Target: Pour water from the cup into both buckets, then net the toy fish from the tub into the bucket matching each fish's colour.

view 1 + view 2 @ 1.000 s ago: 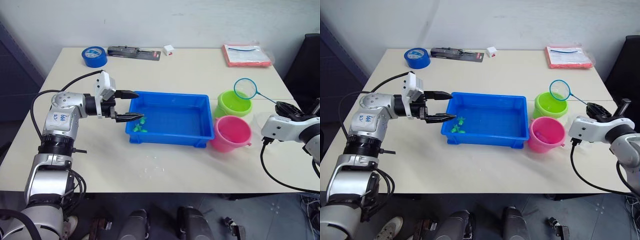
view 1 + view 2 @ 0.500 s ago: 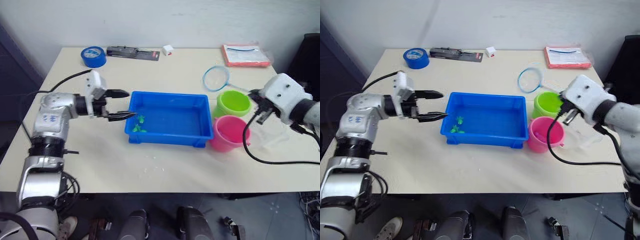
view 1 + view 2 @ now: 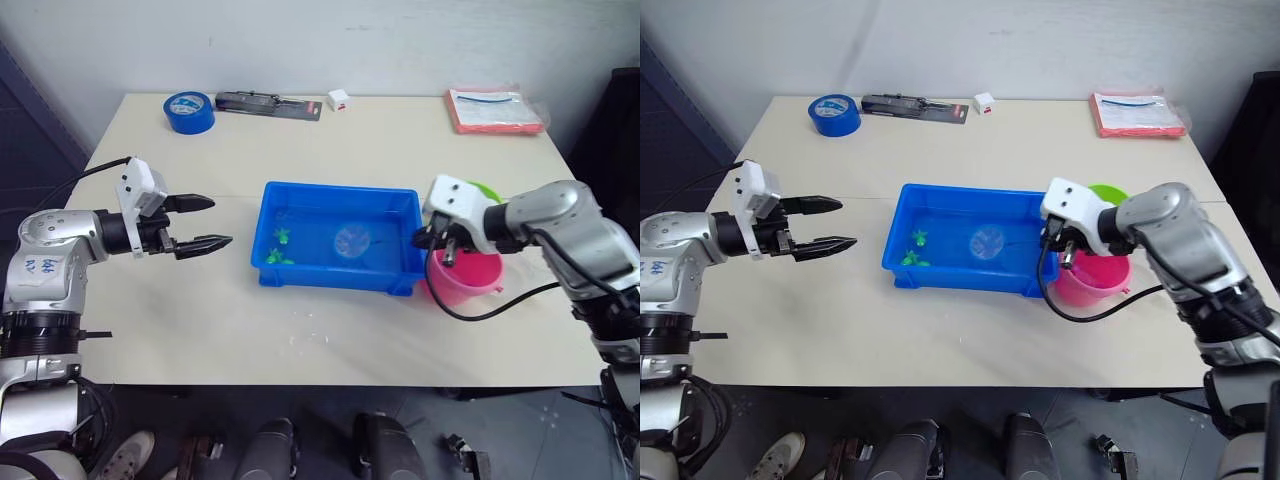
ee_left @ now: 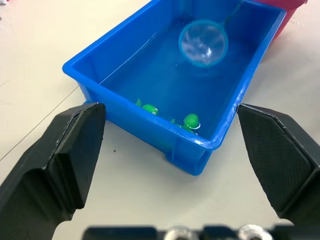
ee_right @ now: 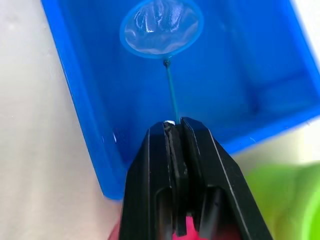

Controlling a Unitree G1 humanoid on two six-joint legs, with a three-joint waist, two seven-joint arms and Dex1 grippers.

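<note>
The blue tub (image 3: 335, 188) stands mid-table with water in it. Two green toy fish (image 3: 279, 248) lie at its left end, also in the left wrist view (image 4: 190, 121). The net (image 3: 352, 240) dips its light blue ring into the tub's middle, with nothing in the mesh (image 5: 161, 27). My right gripper (image 5: 175, 125) is shut on the net's thin handle, over the tub's right wall. The pink bucket (image 3: 470, 282) sits just under that hand. The green bucket (image 3: 487, 190) peeks out behind it. My left gripper (image 3: 221, 221) is open, left of the tub and apart from it. The cup is out of view.
At the table's back lie a blue tape roll (image 3: 188, 111), a black packaged tool (image 3: 268, 104), a small white box (image 3: 337, 99) and a red folder (image 3: 494, 110). A few water drops (image 3: 305, 337) mark the table in front of the tub.
My right arm swung the net left from above the green bucket and lowered it into the tub. My left gripper drew back leftwards from the tub's left end.
</note>
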